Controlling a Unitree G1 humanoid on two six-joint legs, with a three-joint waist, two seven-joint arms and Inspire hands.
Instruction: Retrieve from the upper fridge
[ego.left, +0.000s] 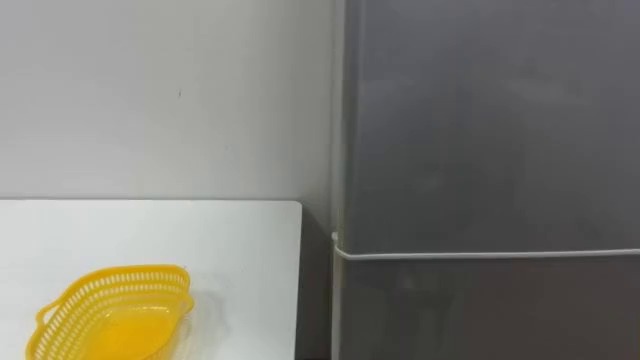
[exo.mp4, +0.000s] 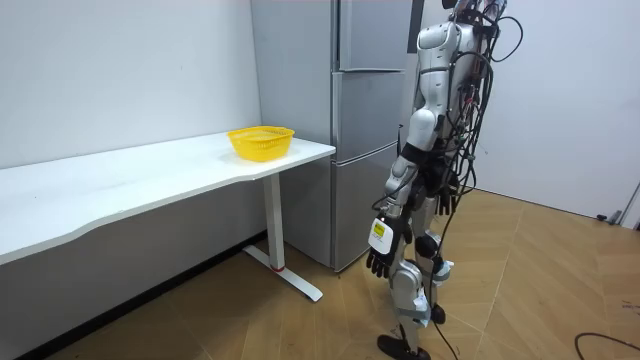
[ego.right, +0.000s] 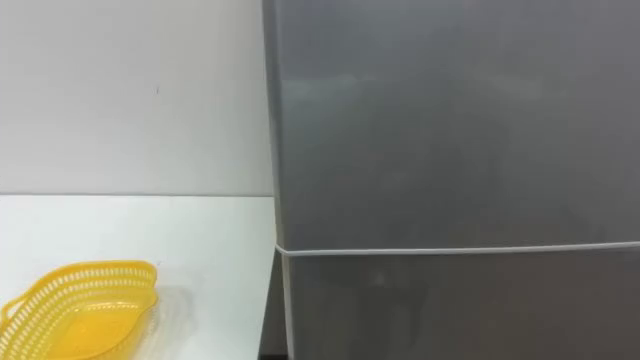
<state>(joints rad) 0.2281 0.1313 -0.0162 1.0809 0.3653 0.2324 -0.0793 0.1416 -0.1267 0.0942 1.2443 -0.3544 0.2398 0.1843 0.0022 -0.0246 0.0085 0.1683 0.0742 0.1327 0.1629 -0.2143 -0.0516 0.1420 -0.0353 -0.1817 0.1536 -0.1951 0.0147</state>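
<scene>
A tall grey fridge (ego.left: 490, 120) stands right in front of me with its upper door (ego.right: 450, 120) shut. A pale seam (ego.left: 490, 254) divides it from the lower door, also shut. In the room view I stand upright facing the fridge (exo.mp4: 375, 100), at about arm's length. My left hand (exo.mp4: 380, 262) hangs by my thigh with relaxed fingers and holds nothing.
A white table (ego.left: 220, 240) meets the fridge's left side, along a white wall. An empty yellow mesh basket (ego.left: 118, 312) sits on the table's end near the fridge, and it also appears in the room view (exo.mp4: 261, 141). Wooden floor lies behind me.
</scene>
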